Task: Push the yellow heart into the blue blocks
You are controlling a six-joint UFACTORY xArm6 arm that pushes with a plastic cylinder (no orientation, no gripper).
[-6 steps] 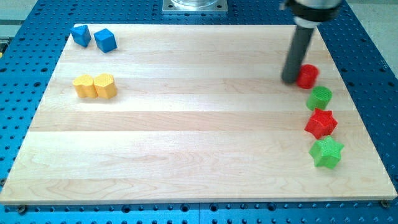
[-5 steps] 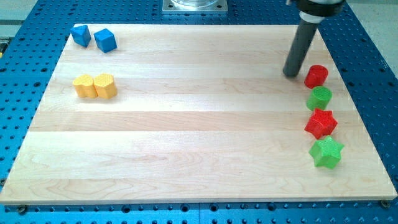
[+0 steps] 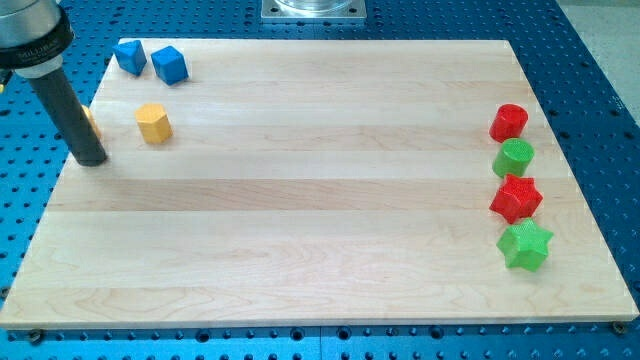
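Eight small coloured blocks lay on the pale wooden board [image 3: 300, 200], which sat on a blue perforated table [image 3: 600, 60]: two blue, two yellow, two red and two green. The two blue blocks, a left blue block [image 3: 129, 55] and a right blue cube-like block [image 3: 169, 64], sat just beside each other in the upper left of the frame. Below them stood a yellow hexagonal block [image 3: 153, 122], alone and apart from the second yellow block [image 3: 89, 122], of which only a sliver showed behind the dark rod [image 3: 65, 105], so its shape, and whether it was the heart, could not be told. Down the right edge ran a column: a red round block [image 3: 508, 121], a green round block [image 3: 514, 157], a red star [image 3: 516, 197] and a green star [image 3: 526, 245]. There was no hand to open or close; my tip [image 3: 90, 158] rested at the board's left edge, just below-left of the hidden yellow block, whether touching it could not be told.
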